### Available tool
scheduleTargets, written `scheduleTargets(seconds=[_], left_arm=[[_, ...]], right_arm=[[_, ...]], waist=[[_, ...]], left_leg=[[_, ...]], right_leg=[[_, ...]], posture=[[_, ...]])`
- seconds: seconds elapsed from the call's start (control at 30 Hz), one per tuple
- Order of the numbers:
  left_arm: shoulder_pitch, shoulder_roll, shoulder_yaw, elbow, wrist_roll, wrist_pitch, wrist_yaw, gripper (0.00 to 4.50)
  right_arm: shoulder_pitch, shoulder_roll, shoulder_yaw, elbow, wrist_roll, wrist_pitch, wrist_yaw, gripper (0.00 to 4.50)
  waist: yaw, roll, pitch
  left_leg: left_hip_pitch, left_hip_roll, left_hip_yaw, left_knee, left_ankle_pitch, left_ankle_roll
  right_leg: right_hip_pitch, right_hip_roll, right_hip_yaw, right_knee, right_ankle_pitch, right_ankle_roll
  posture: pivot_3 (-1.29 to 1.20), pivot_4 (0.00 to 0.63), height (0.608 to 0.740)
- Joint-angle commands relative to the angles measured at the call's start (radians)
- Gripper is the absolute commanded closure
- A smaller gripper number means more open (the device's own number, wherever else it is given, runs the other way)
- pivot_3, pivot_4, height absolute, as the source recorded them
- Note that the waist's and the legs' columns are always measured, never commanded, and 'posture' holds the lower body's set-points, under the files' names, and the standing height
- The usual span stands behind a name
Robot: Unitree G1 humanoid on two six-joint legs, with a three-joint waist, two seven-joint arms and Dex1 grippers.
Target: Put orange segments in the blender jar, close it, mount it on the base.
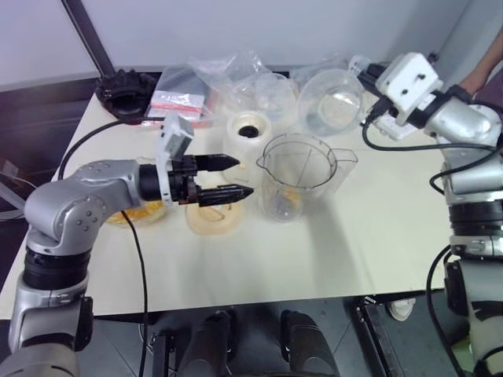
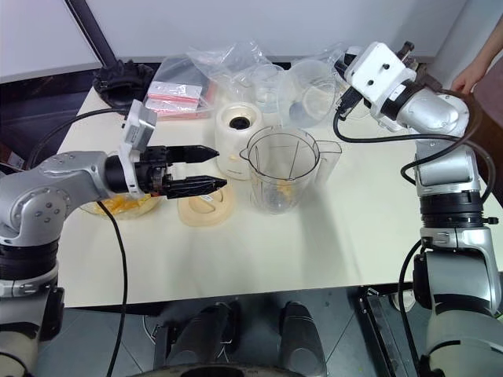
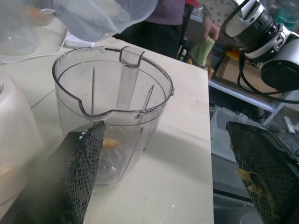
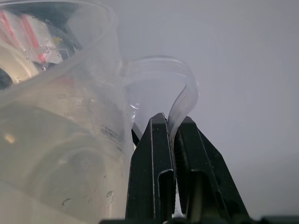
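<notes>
The blender jar [image 2: 281,174] stands upright on the table [image 2: 330,243], uncovered, with a few orange segments [image 2: 281,191] at its bottom, and the cream-white base [image 2: 236,137] sits just beside it. The left claw [image 2: 206,167] hovers level near the jar, fingers spread wide and holding nothing. The right claw [image 4: 172,128] is raised over the far side of the table, pinched tight on the handle of a smaller clear cup [image 2: 310,90]. A flat cream lid [image 2: 206,207] lies under the left claw.

Both eye views look down from the head over the table [image 1: 377,236]; each wrist view sits close, the left on the blender jar [image 3: 112,112], the right on the clear cup.
</notes>
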Motion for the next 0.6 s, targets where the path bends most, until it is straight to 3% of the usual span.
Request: scheduleTargets(seconds=[0.03, 0.6], left_arm=[[-0.015, 0.002, 0.010, -0.011, 0.000, -0.019, -0.002, 0.17], [-0.013, 0.001, 0.013, -0.009, -0.001, -0.019, 0.002, 0.17]], right_arm=[[-0.018, -0.026, -0.010, -0.039, -0.022, -0.060, -0.006, 4.45], [-0.036, -0.033, 0.018, 0.012, -0.104, -0.154, -0.031, 4.45]], waist=[[-0.001, 0.000, 0.000], [-0.001, 0.000, 0.000]], left_leg=[[0.000, 0.000, 0.000, 0.000, 0.000, 0.000], [0.000, 0.000, 0.000, 0.000, 0.000, -0.001]], right_leg=[[0.000, 0.000, 0.000, 0.000, 0.000, 0.000], [0.000, 0.000, 0.000, 0.001, 0.000, 0.000]], posture=[[0.00, 0.150, 0.740], [0.00, 0.150, 0.740]])
